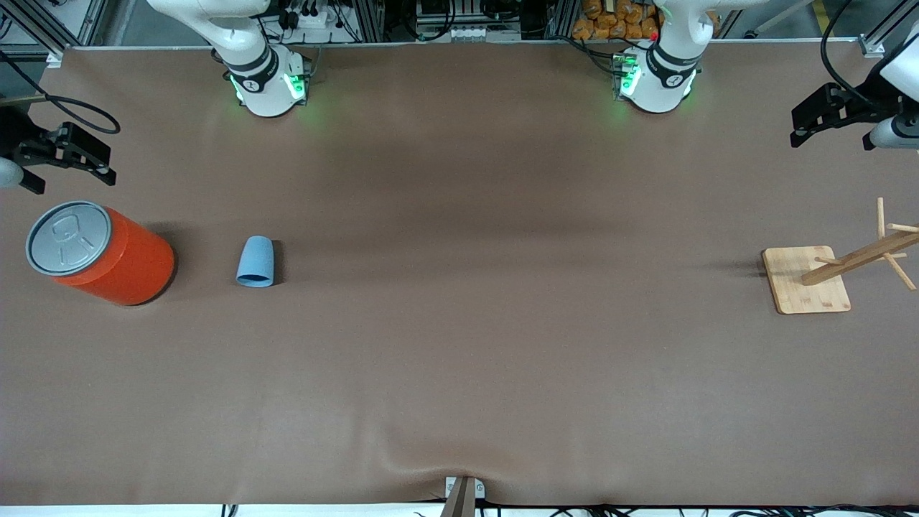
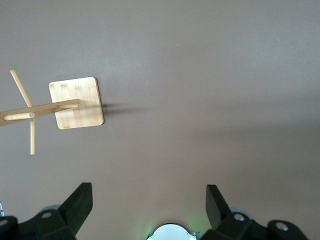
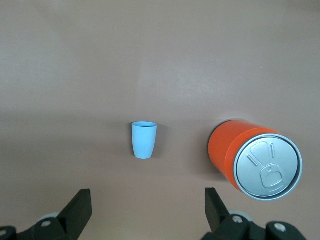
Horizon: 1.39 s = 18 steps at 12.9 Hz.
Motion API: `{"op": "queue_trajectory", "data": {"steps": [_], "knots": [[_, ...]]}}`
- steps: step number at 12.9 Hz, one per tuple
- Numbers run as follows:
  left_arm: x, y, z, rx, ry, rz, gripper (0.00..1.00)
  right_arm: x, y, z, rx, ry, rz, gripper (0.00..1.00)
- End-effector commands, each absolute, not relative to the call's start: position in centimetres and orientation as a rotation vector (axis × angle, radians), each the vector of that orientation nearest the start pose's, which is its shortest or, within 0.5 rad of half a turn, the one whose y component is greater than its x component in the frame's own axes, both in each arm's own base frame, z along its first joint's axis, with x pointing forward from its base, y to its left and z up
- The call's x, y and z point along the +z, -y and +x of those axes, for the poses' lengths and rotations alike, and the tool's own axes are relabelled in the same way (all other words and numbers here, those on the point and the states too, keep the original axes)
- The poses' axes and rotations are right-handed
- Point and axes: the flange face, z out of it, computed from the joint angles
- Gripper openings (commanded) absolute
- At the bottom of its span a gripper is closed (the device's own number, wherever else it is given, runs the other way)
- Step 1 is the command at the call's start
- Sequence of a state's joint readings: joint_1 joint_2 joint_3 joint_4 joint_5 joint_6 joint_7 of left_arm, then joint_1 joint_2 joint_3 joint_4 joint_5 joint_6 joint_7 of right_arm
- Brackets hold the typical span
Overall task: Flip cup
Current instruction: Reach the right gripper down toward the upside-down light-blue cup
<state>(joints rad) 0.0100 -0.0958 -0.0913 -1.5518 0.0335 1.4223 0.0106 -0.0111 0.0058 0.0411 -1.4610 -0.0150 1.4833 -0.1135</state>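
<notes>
The light-blue cup [image 1: 255, 262] lies on its side on the brown cloth, its open rim toward the front camera. It also shows in the right wrist view [image 3: 144, 140], rim end showing a darker inside. My right gripper [image 1: 100, 161] is open and empty, up in the air over the right arm's end of the table, close to the orange can and apart from the cup. Its fingers [image 3: 79, 207] frame bare cloth. My left gripper [image 1: 800, 128] is open and empty, over the left arm's end of the table; its fingers [image 2: 80, 205] show nothing between them.
A large orange can [image 1: 108, 255] with a grey lid stands beside the cup, toward the right arm's end; it also shows in the right wrist view [image 3: 252, 157]. A wooden rack on a square base [image 1: 804, 280] stands at the left arm's end, seen too in the left wrist view [image 2: 77, 102].
</notes>
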Motion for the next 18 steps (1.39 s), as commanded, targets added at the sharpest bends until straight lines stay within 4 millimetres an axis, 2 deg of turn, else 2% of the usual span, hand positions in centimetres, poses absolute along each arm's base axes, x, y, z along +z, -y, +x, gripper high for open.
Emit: {"op": "queue_trajectory", "data": {"steps": [1, 7, 8, 9, 11, 13, 14, 16, 18], "knots": [[67.5, 5.1, 50.8, 0.052, -0.159, -3.096, 1.0, 66.9, -1.4, 54.9, -0.02, 0.243, -3.161, 1.0], [67.5, 4.2, 51.3, 0.039, -0.136, -3.101, 1.0, 66.5, -1.6, 55.1, -0.01, 0.233, -3.161, 1.0], [67.3, 4.2, 51.6, 0.032, -0.135, -3.106, 1.0, 66.2, -1.6, 55.3, -0.001, 0.24, -3.16, 1.0], [67.3, 3.9, 51.9, 0.009, -0.127, -3.109, 1.0, 64.8, -1.6, 56.1, 0.036, 0.25, -3.159, 1.0], [67.5, 3.4, 51.6, 0.007, -0.113, -3.112, 1.0, 59.1, -1.3, 59.0, 0.192, 0.252, -3.146, 1.0], [68.2, 3.1, 50.9, 0.002, -0.117, -3.112, 1.0, 57.1, -1.5, 59.8, 0.249, 0.261, -3.127, 1.0], [68.2, 3.1, 50.8, 0.007, -0.126, -3.11, 1.0, 53.6, -1.7, 60.0, 0.351, 0.247, -3.114, 1.0], [68.9, 3.6, 50.2, 0.0, -0.145, -3.108, 1.0, 48.0, -1.7, 59.5, 0.412, 0.244, -3.101, 1.0], [69.2, 3.6, 50.1, -0.01, -0.144, -3.107, 1.0, 41.7, -1.5, 57.9, 0.441, 0.24, -3.094, 1.0]]}}
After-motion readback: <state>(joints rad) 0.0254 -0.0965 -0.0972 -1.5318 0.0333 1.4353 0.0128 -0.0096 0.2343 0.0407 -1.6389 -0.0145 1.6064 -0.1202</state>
